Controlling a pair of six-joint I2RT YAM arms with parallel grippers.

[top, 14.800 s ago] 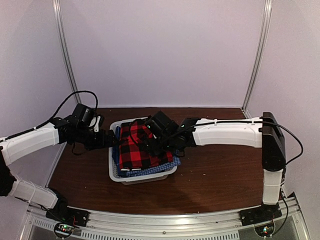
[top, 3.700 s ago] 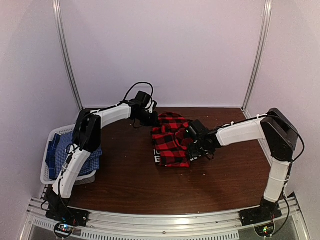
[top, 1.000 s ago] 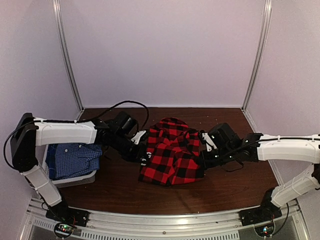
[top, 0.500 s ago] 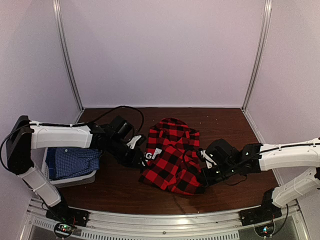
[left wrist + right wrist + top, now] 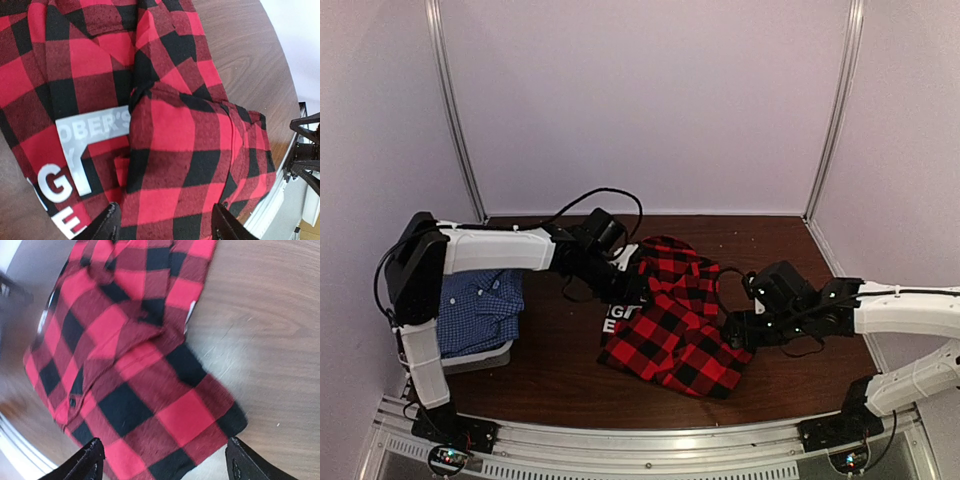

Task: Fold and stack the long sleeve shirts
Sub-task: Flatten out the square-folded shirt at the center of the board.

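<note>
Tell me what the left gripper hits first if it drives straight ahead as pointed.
The red plaid shirt. The left gripper points straight at it with jaws open, and cloth fills the wrist view ahead. How near it is, I can't judge.

My left fingers [image 5: 111, 226] cut off at frame bottom; plaid shirt [image 5: 170, 125] fold covers part of label [image 5: 92, 150], lettering incomplete. My right fingers [image 5: 90, 460] clipped too, left of that view blurred. Overhead: left arm [image 5: 495, 248] hides blue check shirt's [image 5: 480, 310] edge.
</note>
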